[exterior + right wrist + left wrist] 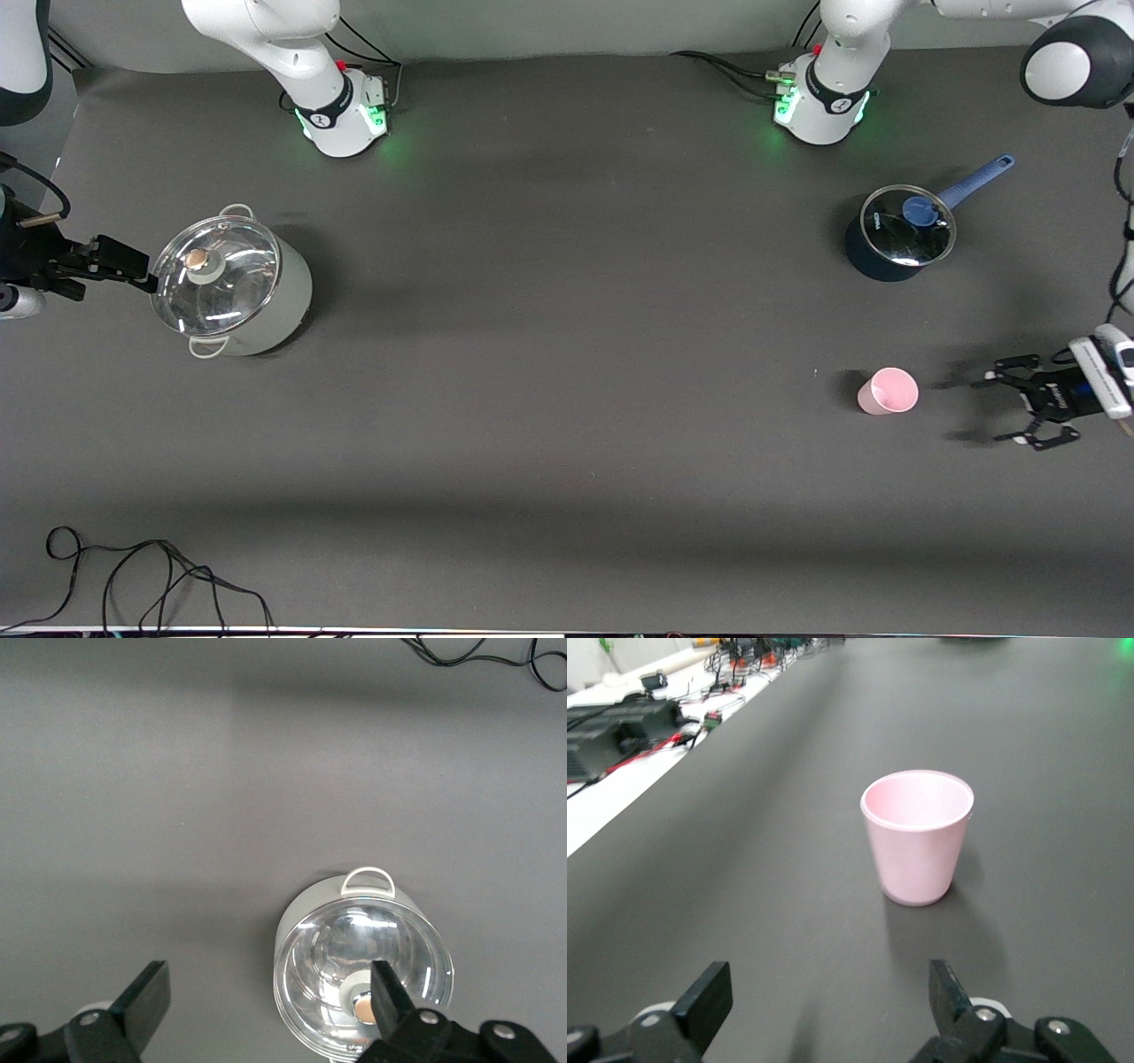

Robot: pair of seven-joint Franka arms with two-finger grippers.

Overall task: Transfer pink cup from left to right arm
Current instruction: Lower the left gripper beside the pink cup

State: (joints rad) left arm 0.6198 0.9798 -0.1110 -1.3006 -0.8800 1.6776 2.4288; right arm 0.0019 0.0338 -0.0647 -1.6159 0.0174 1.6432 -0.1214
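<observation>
The small pale pink plastic tumbler (887, 391) stands upright just beside the left tool (1010, 408), whose jaws gape empty toward it; the right tool (106, 266), also open, waits well apart.

Robotics lab, not kitchen. 2 white Franka arm bases (341, 111) bolted on table (567, 496) under dark grey mat, green status lights lit, cables trailing from each. Loose black cable (151, 576) at mat edge. Left wrist view: white bench (620, 788) beside table, cluttered with electronics and wiring. Cookware sits as props: white lidded pot (232, 283), blue saucepan (899, 235).
</observation>
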